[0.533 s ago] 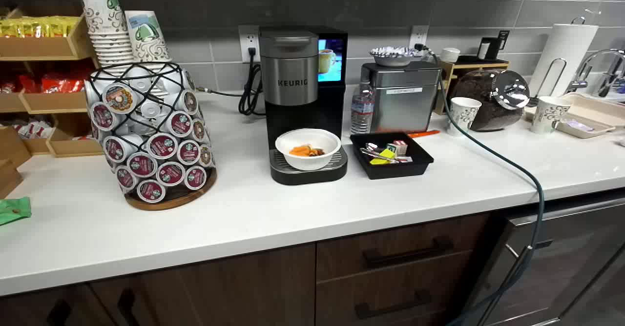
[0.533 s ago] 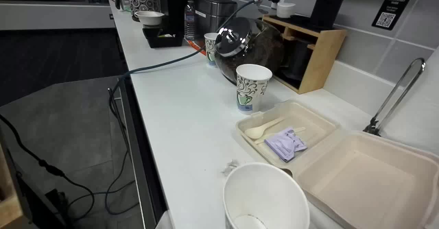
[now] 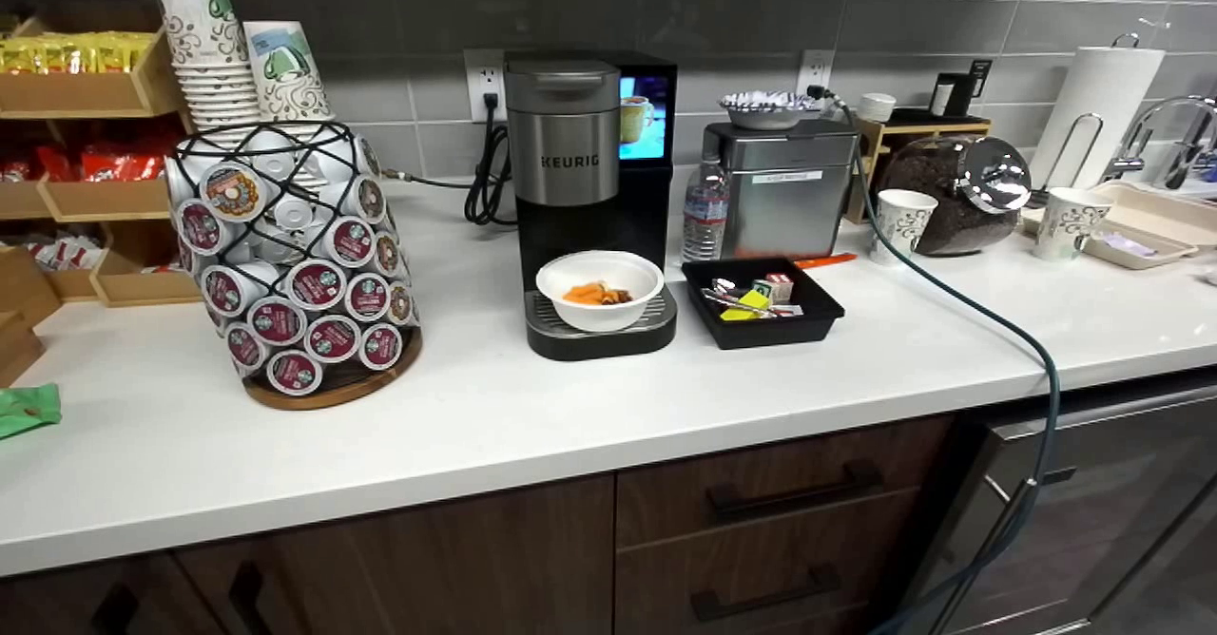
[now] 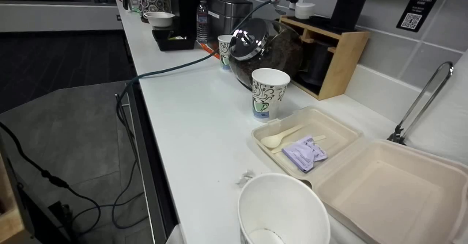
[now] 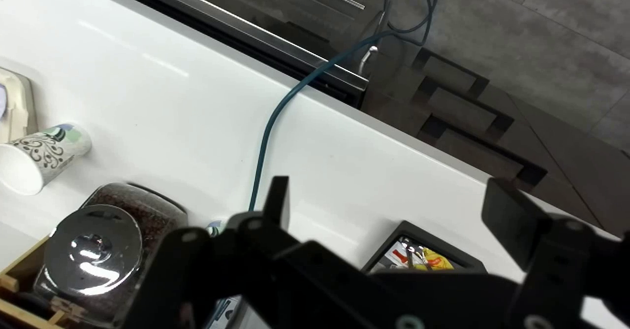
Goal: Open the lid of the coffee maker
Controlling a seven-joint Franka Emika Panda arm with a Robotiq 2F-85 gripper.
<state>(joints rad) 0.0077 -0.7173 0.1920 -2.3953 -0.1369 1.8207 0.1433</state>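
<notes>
The coffee maker [image 3: 570, 164] is a tall black brewer with a silver-grey front and a lit side display. It stands upright at the back of the counter in an exterior view. Its lid [image 3: 563, 88] lies down on top, with the handle at the front. In an exterior view the coffee maker [image 4: 188, 3] is cut off by the top edge, and its lid is out of view. My gripper [image 5: 389, 186] shows only in the wrist view. It is open and empty, fingers wide apart, above the white counter. The coffee maker and lid do not show in the wrist view.
A white bowl [image 3: 608, 319] with food sits on the drip tray. A black tray [image 3: 772, 333] stands beside it, also in the wrist view [image 5: 401, 228]. A pod rack [image 3: 295, 264], water bottle [image 3: 705, 212] and silver machine [image 3: 789, 207] stand nearby. A teal cable [image 5: 268, 132] crosses the counter.
</notes>
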